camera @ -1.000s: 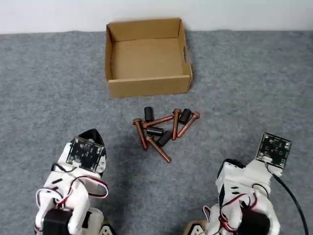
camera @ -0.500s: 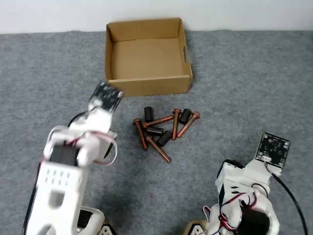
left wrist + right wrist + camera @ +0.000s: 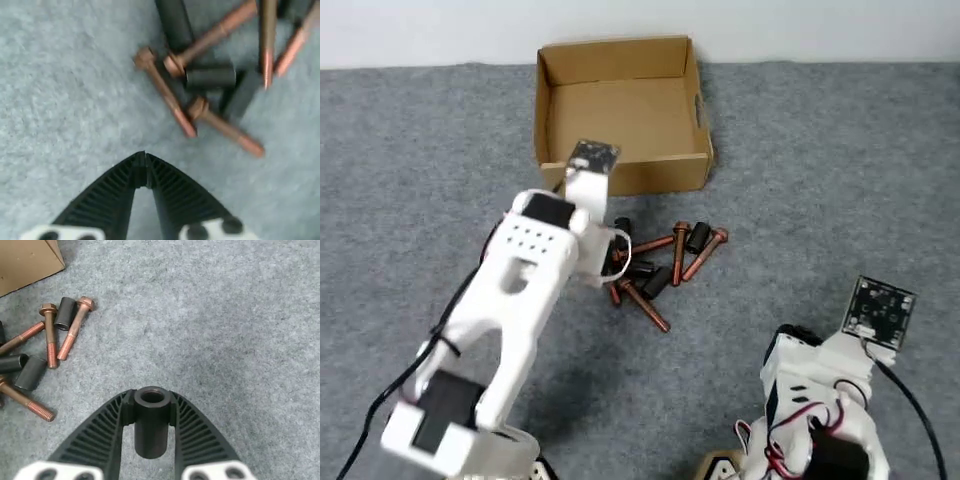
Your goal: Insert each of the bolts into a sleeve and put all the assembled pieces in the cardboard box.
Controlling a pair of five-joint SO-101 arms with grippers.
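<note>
The left jaws are pressed together, tips meeting, low over the grey worktop (image 3: pixel 60 75) just beside the heap of copper bolts (image 3: pixel 167 95) and black sleeves (image 3: pixel 210 78). The left arm (image 3: pixel 520 290) is stretched from the near edge out to that heap. The heap lies loose and unassembled in the middle of the worktop, just in front of the open cardboard box (image 3: pixel 650 175). Over at the right arm (image 3: pixel 820 400), the right jaws pinch a lone sleeve (image 3: pixel 151 427) between them, bore facing the wrist camera, above bare worktop well apart from the heap.
</note>
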